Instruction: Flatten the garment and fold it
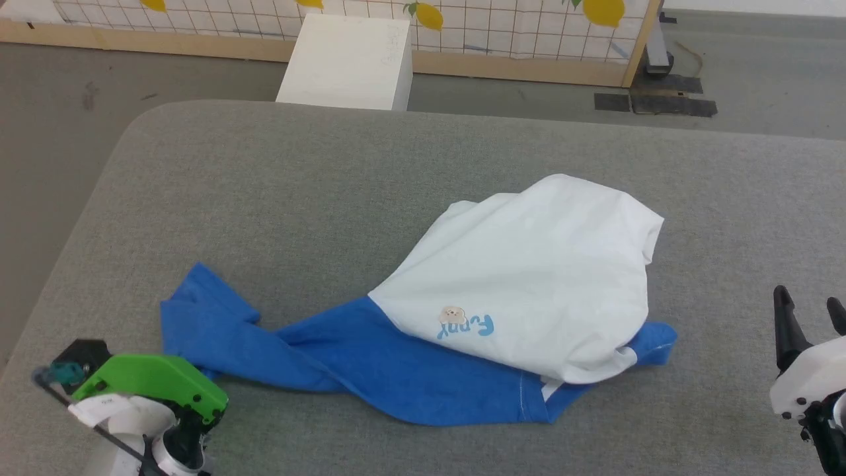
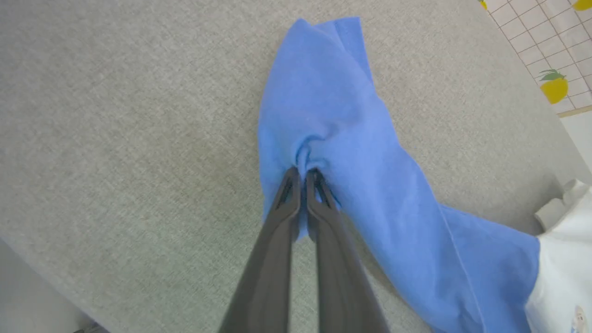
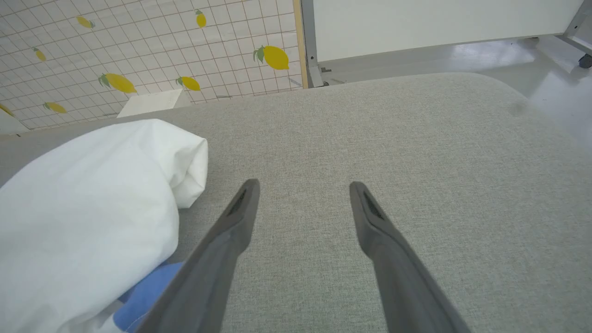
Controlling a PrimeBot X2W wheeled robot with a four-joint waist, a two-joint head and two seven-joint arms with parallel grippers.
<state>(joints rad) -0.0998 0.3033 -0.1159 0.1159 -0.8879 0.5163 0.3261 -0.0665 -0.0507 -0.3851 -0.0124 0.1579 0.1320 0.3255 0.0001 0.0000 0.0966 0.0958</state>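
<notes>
Nearest you, at the near left of the table [image 1: 297,172], your left gripper [image 2: 303,173] is pinched tight on a pucker of blue sleeve [image 2: 319,88], the fingertips meeting with cloth bunched between them. The table's left edge runs near that gripper, with grey floor [image 1: 59,99] beyond it, so you have little room on that side.

At the near right, your right gripper [image 3: 303,185] stands with its jaws wide apart and holds nothing. It is over bare grey cloth just right of the shirt [image 1: 529,277], and bare table runs on to its right and ahead of it.

The shirt lies crumpled across the near half of the table. Its blue part trails left along the near side, twisted. Its white body heaps up right of centre, lettering toward you, with a blue bit poking out at its near right.

Past the shirt, the far half of the table is bare up to the far edge and its rounded left corner. Beyond that edge stand a white box [image 1: 347,63] and a lemon-print panel [image 1: 515,30].
</notes>
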